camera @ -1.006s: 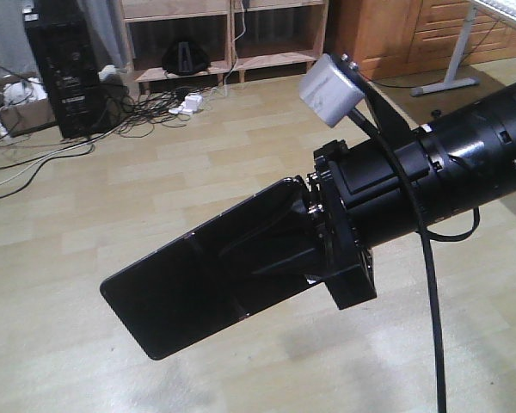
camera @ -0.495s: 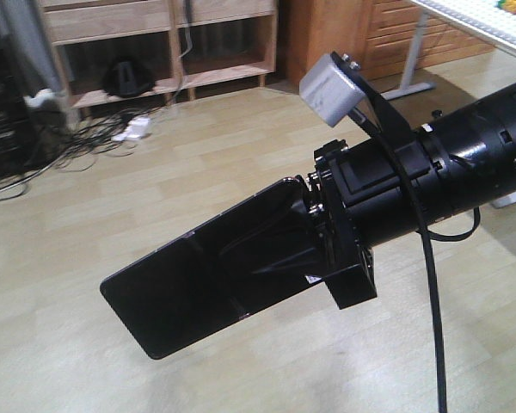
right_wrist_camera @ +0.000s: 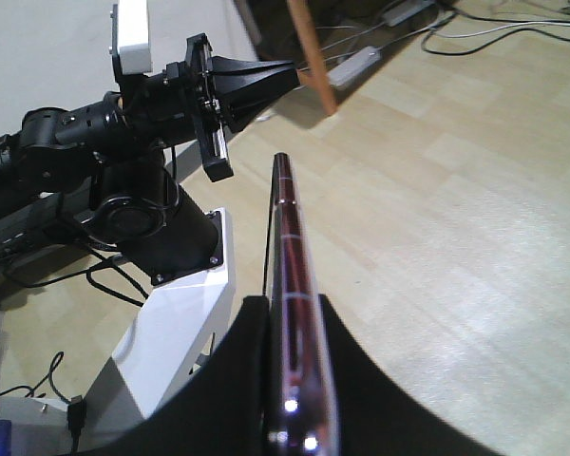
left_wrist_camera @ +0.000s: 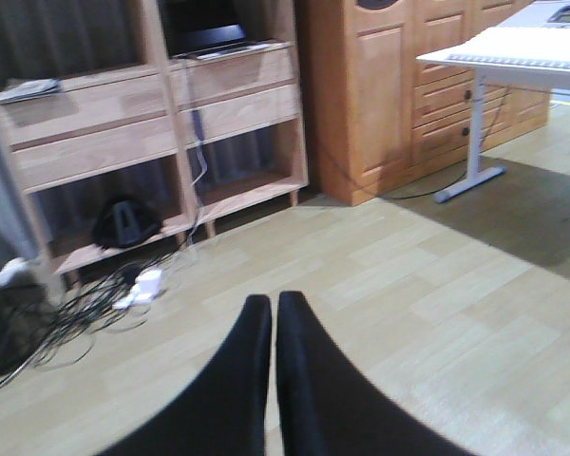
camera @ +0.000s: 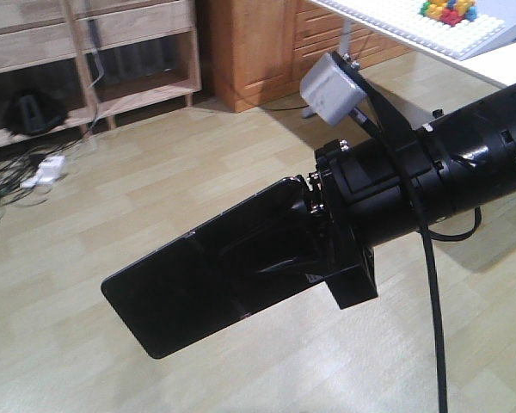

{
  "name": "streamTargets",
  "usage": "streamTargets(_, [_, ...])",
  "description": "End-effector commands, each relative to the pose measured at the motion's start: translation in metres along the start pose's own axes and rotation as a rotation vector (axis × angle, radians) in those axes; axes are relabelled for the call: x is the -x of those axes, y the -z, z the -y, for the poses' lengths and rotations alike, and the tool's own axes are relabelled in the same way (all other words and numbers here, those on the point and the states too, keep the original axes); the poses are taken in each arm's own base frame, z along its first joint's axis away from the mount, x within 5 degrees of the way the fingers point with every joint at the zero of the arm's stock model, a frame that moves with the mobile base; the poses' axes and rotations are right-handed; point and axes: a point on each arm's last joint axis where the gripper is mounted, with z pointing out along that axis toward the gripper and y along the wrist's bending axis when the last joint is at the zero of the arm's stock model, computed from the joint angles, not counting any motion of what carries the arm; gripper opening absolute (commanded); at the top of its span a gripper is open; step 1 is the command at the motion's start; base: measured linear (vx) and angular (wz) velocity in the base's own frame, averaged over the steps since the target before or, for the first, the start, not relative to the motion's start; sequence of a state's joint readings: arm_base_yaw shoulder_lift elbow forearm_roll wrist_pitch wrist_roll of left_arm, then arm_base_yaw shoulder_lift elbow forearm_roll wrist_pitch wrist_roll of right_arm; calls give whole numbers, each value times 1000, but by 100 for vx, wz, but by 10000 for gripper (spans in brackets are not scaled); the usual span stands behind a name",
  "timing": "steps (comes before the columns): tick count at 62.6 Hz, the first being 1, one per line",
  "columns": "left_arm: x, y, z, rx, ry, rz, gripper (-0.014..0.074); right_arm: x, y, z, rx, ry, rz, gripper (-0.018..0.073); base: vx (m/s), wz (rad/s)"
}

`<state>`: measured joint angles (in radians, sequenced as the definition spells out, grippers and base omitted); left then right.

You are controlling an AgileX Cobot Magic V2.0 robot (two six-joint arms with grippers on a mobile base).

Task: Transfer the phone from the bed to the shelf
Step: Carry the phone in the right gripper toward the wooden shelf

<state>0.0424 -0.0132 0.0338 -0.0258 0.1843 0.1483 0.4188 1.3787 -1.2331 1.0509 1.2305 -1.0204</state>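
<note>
Front view: the right pincer (camera: 279, 258) clamps one end of the phone (camera: 198, 284), whose long axis juts straight out from it, well apart from the shelf (camera: 129, 30). Left wrist: the left pincer (left_wrist_camera: 271, 328) is closed and empty, facing the shelf. Right wrist: the phone sits edge-on in that grip.

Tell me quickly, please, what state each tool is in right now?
Left tool: closed, holding nothing.
Right tool: closed on the phone.
</note>
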Motion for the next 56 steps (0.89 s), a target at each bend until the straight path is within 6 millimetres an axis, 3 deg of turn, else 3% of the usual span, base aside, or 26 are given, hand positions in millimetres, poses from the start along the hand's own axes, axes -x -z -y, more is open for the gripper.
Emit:
streamTargets(1, [14, 3, -2, 10, 14, 107, 1, 12, 11, -19, 67, 27, 73, -2, 44, -27])
streamTargets(56, [14, 3, -2, 10, 14, 107, 1, 12, 11, -20, 67, 28, 73, -2, 46, -6])
